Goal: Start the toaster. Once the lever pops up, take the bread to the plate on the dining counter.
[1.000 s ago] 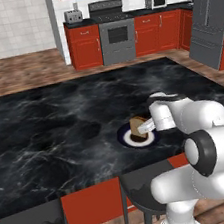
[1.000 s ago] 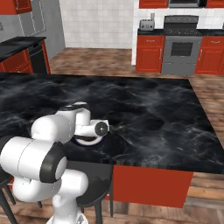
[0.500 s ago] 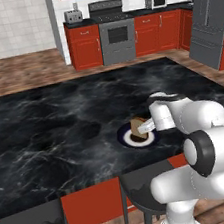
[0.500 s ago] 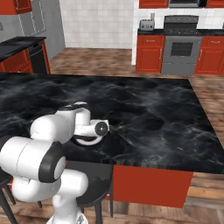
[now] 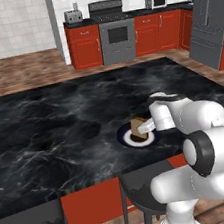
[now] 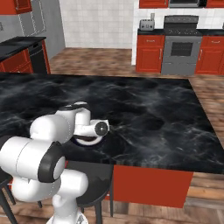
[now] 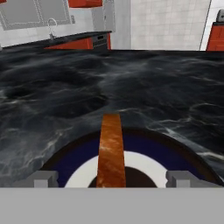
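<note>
Letting go of the bread (image 5: 139, 126) over the plate (image 5: 123, 136).
I'm holding the gripper (image 7: 111, 178) with fingers spread wide apart; I'm planning a straight, slow retreat so nothing nudges the upright slice.

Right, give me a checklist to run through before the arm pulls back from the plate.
1. Bread is over the plate: ok, it stands on edge on the dark centre.
2. Plate sits on the dining counter, back from its edge: ok.
3. Gripper open: ok, the fingertips stand wide on either side of the slice with gaps showing.
4. Bread free of both fingers: ok in the hand view.
5. Bread stable once left alone: cannot tell; upright on its crust, it might tip.
6. Retreat path clear of nearby things: ok, the counter around the plate is bare.
</note>
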